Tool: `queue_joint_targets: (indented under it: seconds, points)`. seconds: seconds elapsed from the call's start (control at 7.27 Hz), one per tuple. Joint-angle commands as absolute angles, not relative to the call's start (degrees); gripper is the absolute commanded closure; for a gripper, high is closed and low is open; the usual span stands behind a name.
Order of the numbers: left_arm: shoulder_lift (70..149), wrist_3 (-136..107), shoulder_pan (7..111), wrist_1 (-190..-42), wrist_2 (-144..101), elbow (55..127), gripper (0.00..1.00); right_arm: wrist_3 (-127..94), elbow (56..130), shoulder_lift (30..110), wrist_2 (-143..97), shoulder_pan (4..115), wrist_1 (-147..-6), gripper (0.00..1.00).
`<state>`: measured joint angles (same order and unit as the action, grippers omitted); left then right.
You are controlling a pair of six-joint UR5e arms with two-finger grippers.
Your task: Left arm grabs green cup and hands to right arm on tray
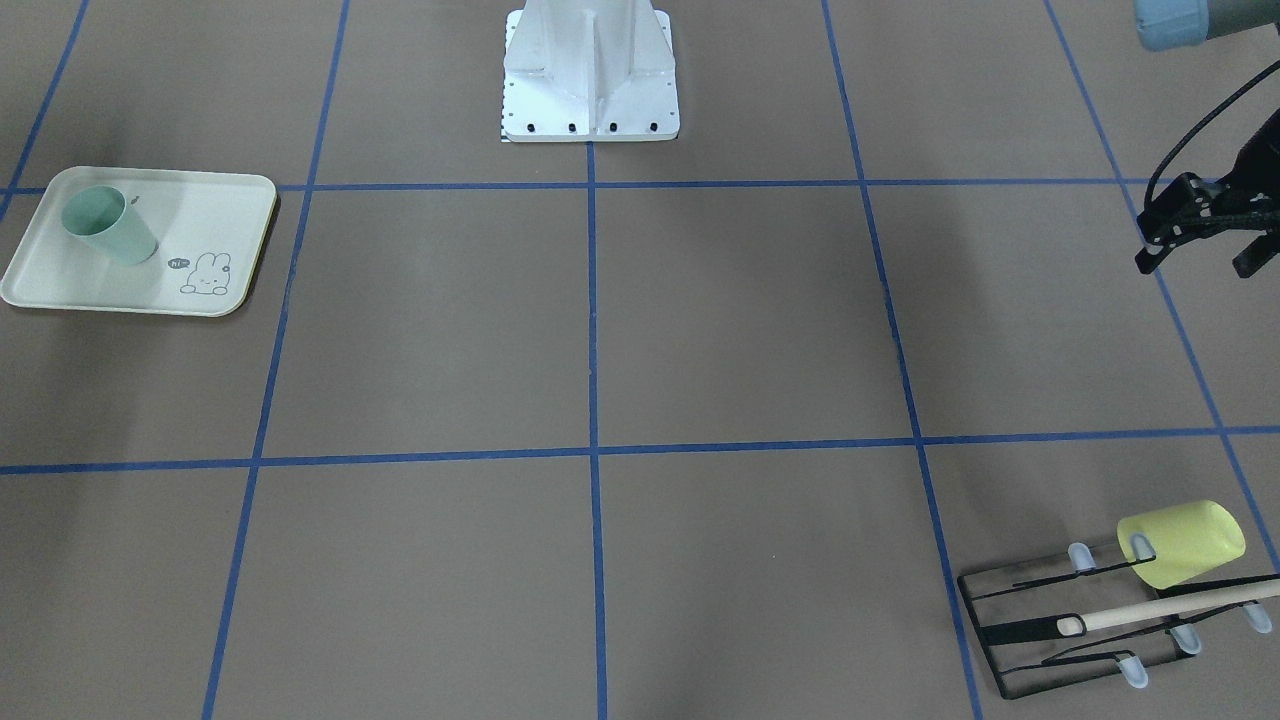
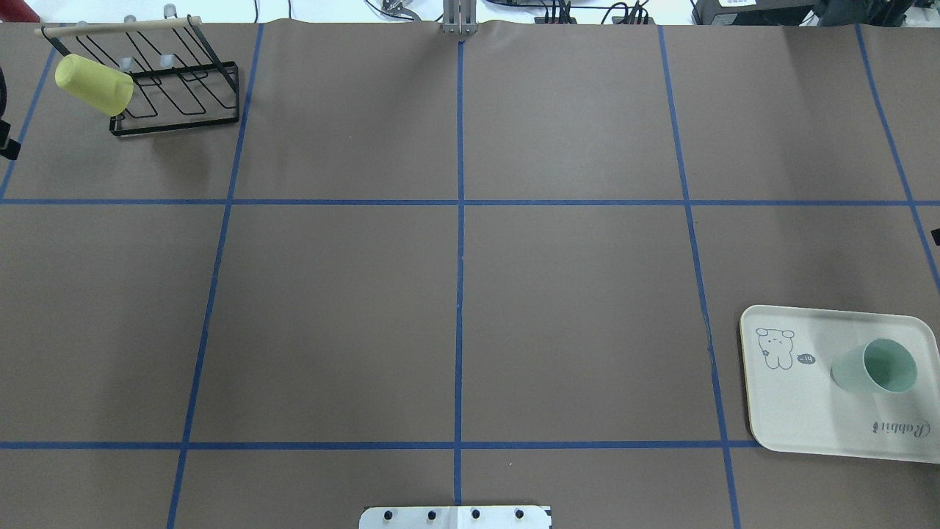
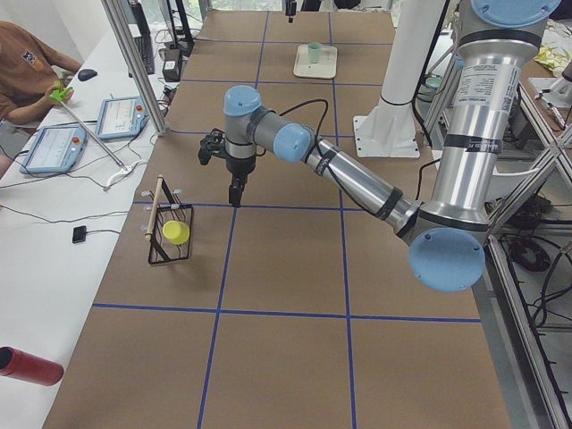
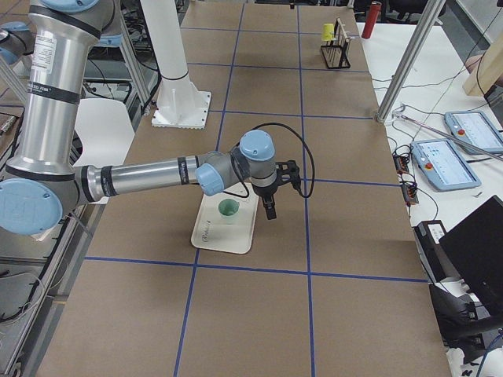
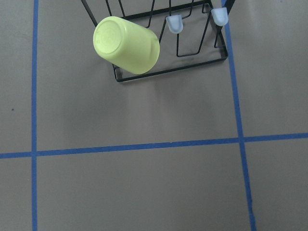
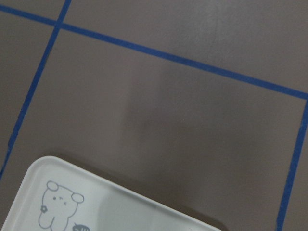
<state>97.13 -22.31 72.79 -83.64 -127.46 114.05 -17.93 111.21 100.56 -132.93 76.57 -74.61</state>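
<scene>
The pale mint-green cup (image 1: pixel 108 225) stands upright on the cream rabbit tray (image 1: pixel 220 210), near its outer end; it also shows in the overhead view (image 2: pixel 874 367) on the tray (image 2: pixel 808 411). My left gripper (image 1: pixel 1197 265) hangs open and empty over the far side of the table, near the rack, and it shows in the exterior left view (image 3: pixel 234 179). My right gripper (image 4: pixel 271 210) hovers just beside the tray (image 4: pixel 212 236) and the cup (image 4: pixel 229 210). It is open. The right wrist view shows only a tray corner (image 6: pixel 96 207).
A yellow-green cup (image 1: pixel 1180 540) lies tilted on a black wire rack (image 1: pixel 1060 630) with a wooden rod, also seen from the left wrist (image 5: pixel 127 44). The white robot base (image 1: pixel 590 70) stands at mid-table. An operator (image 3: pixel 27 63) sits beside the table.
</scene>
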Motion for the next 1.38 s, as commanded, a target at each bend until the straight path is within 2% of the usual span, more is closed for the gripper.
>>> queue_joint_targets:
  seconds: [0.0, 0.41, 1.24]
  points:
    - [93.4, -16.6, 74.8, -84.1, -127.8, 112.5, 0.00, -17.8, 109.9, 94.3, -133.2, 80.8, -84.4, 0.00]
    - [91.9, -10.0, 78.1, -84.0, -129.2, 112.0, 0.00, -16.8, 108.0, 91.1, -133.2, 81.2, -88.2, 0.00]
    - [91.0, -10.2, 78.0, -83.6, -132.7, 110.4, 0.00, -15.6, 108.1, 92.9, -132.8, 82.3, -88.2, 0.00]
